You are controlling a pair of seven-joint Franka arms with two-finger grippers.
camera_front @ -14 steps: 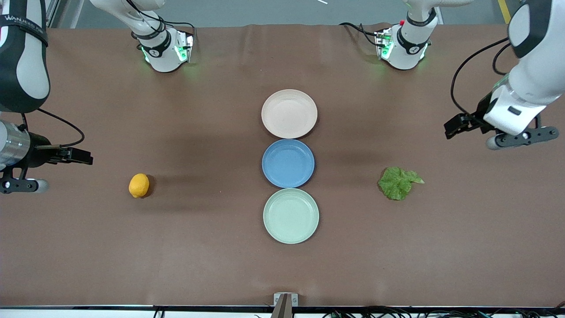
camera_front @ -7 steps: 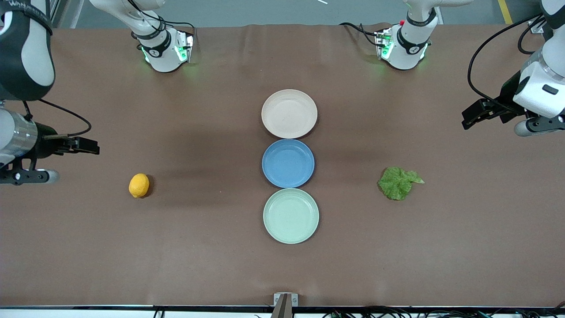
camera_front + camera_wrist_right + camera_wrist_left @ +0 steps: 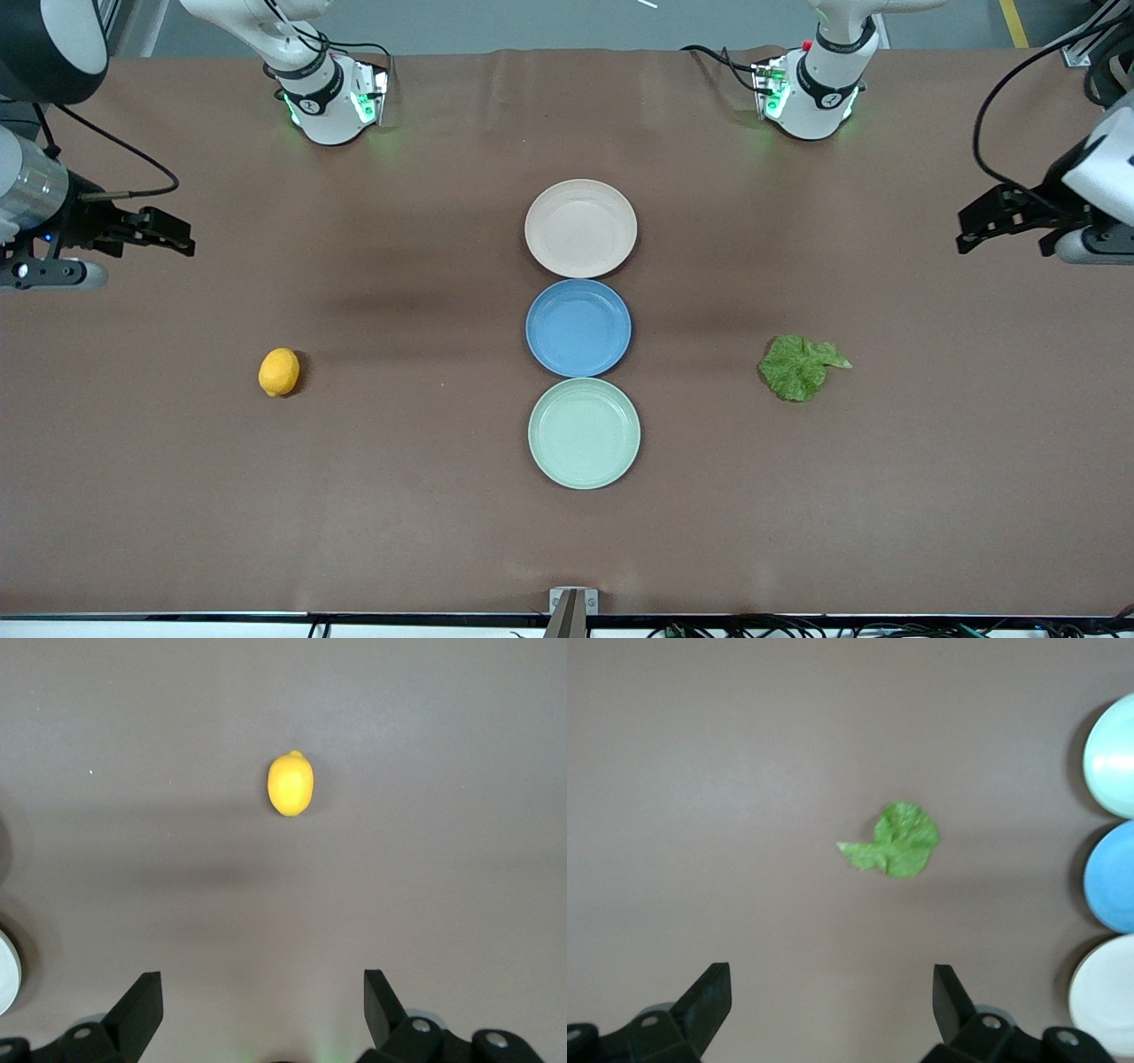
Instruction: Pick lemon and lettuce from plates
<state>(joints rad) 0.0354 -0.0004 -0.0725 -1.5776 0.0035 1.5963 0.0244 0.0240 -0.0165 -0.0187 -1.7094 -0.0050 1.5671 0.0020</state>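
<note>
The lemon point(image 3: 279, 372) lies on the bare brown table toward the right arm's end, on no plate; it also shows in the right wrist view point(image 3: 291, 783). The lettuce point(image 3: 800, 367) lies on the bare table toward the left arm's end, also in the left wrist view point(image 3: 893, 840). The beige-pink plate point(image 3: 580, 228) and the mint green plate point(image 3: 584, 432) are empty. My right gripper point(image 3: 173, 235) point(image 3: 263, 992) is open and empty over bare table, high above the lemon. My left gripper point(image 3: 970, 230) is open and empty over bare table, high above the lettuce point(image 3: 831, 990).
An empty blue plate point(image 3: 578, 327) sits between the two pale plates in a row down the table's middle. The three plates show at the edge of the left wrist view, the blue one point(image 3: 1114, 877) in the middle. The arm bases point(image 3: 332, 97) stand at the table's edge farthest from the front camera.
Both grippers have moved up the front view, over table farther from the front camera; the left gripper has also drawn outward to its end. Lemon, lettuce and plates have not moved.
</note>
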